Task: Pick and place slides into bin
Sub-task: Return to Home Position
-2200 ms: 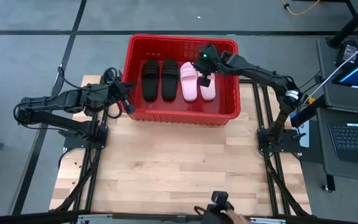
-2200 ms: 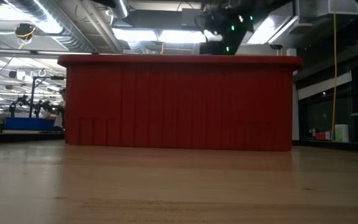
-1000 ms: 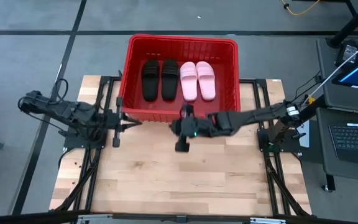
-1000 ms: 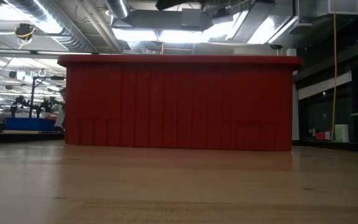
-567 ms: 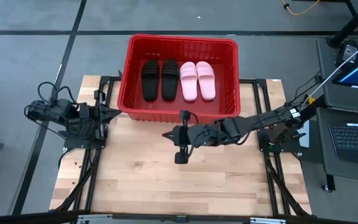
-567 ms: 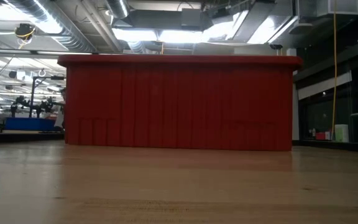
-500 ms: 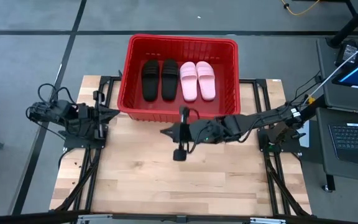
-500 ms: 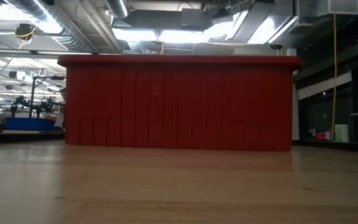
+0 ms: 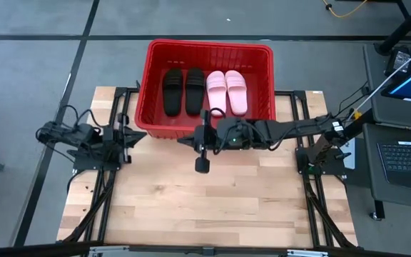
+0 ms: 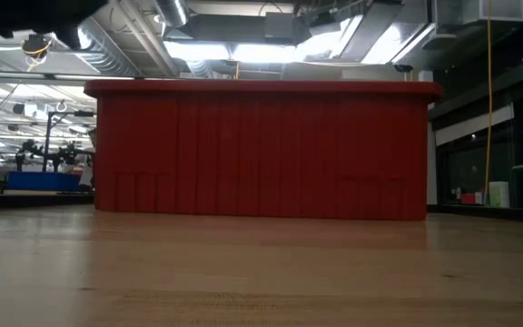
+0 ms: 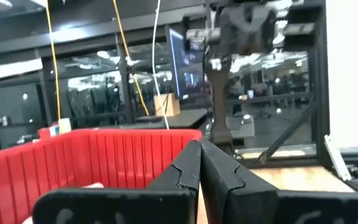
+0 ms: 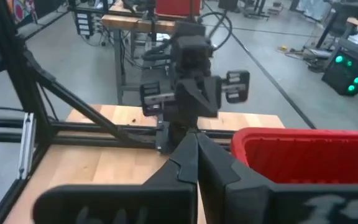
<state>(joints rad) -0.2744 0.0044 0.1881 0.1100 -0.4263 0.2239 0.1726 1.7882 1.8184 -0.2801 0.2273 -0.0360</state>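
The red bin (image 9: 209, 50) stands at the table's far edge; its near wall fills the low view (image 10: 261, 150). Inside, side by side on its floor, lie the black pair of slides (image 9: 183, 91) on the left and the pale pink pair (image 9: 226, 92) on the right. My right gripper (image 9: 183, 142) is shut and empty, just in front of the bin's near wall; its fingers show closed together in the right wrist view (image 12: 191, 142). My left gripper (image 9: 141, 135) is shut and empty by the bin's near left corner, and shows closed in the left wrist view (image 11: 199, 149).
The two grippers point at each other in front of the bin, a short gap apart. Bare wooden tabletop (image 9: 205, 207) lies near of them. Black frame rails (image 9: 120, 107) run along the table's left and right sides.
My right gripper has drawn from over the pink slides out past the bin's near wall and a little to the left, staying empty. My left arm has moved its gripper a little toward the table's near side. The slides in the bin have not moved.
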